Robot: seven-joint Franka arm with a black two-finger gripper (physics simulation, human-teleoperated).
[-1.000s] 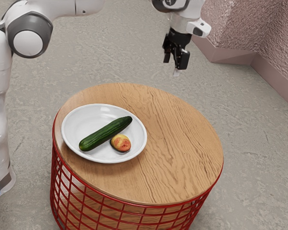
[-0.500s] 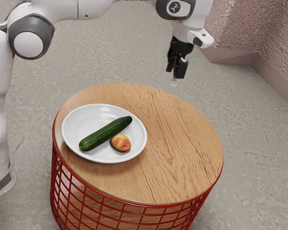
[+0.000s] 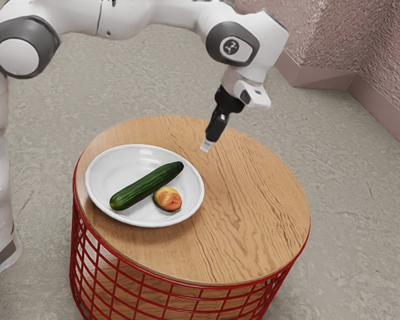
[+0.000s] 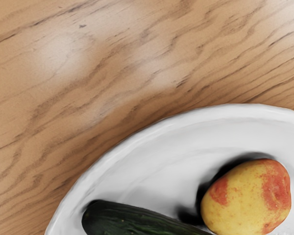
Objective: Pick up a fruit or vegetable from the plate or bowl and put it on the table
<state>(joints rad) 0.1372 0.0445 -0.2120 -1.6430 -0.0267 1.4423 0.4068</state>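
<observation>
My gripper (image 3: 208, 143) hangs tilted above the wooden table, on the exterior view's right of the white plate (image 3: 109, 169) and higher than its rim. On the plate lies a long green cucumber (image 3: 147, 186), set diagonally. Close beside it rests a yellow and red fruit (image 3: 168, 199), also on the plate. The wrist view has the yellow-red fruit (image 4: 247, 198), one end of the cucumber (image 4: 132, 220) and the curved plate rim (image 4: 112, 154). Neither piece of produce is touched by the gripper.
The round wooden tabletop (image 3: 247, 207) stretches from the plate toward the exterior view's right. Beneath it stands a red wire-grid base (image 3: 187, 300). A rough pinkish wall (image 3: 347, 40) rises at the back, on the exterior view's right.
My hand has come down and moved toward the exterior view's left, nearer the plate, and has turned and tilted. Plate, cucumber and fruit have stayed where they were.
</observation>
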